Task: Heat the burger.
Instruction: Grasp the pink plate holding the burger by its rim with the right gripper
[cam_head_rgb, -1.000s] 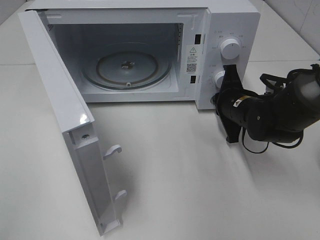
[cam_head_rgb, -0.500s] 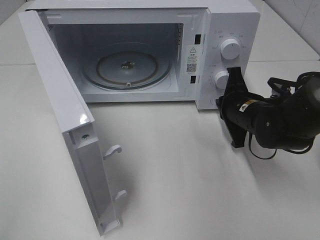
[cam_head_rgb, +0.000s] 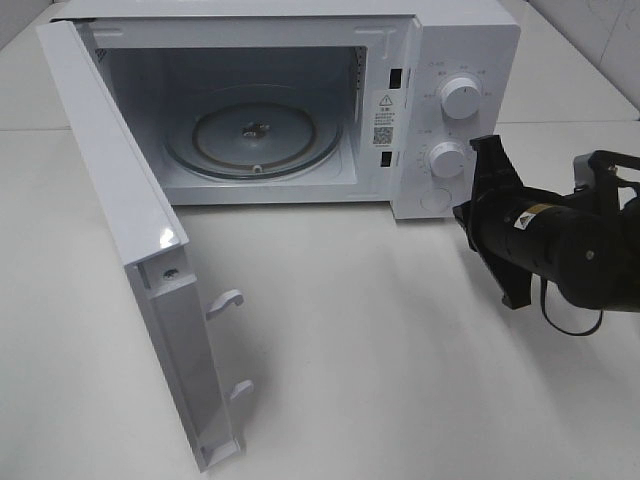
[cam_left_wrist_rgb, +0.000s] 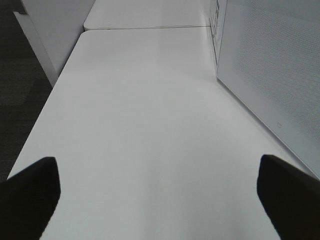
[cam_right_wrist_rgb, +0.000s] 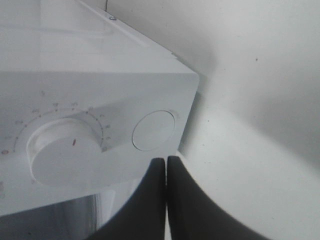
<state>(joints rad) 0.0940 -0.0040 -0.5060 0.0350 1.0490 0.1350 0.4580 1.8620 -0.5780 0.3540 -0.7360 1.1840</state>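
The burger is out of view in every frame. The white microwave (cam_head_rgb: 455, 40) stands open, its door (cam_head_rgb: 110, 190) swung out to the left, and nothing lies on the glass turntable (cam_head_rgb: 254, 135). My right gripper (cam_head_rgb: 462, 212) hangs just right of the control panel's lower corner, a short way off the round button (cam_head_rgb: 433, 200). In the right wrist view the right gripper (cam_right_wrist_rgb: 166, 160) is shut with nothing between its fingers, its tips just below the button (cam_right_wrist_rgb: 153, 130) and beside the lower knob (cam_right_wrist_rgb: 62, 152). My left gripper (cam_left_wrist_rgb: 157, 200) is open over bare table, holding nothing.
The open door juts far toward the table's front left, with two latch hooks (cam_head_rgb: 226, 300) on its inner edge. In the left wrist view the door's outer face (cam_left_wrist_rgb: 270, 75) rises close by, and the table edge (cam_left_wrist_rgb: 50, 95) drops to dark floor.
My right gripper has drawn back to the right, away from the control panel's button and lower knob. The door stays open.
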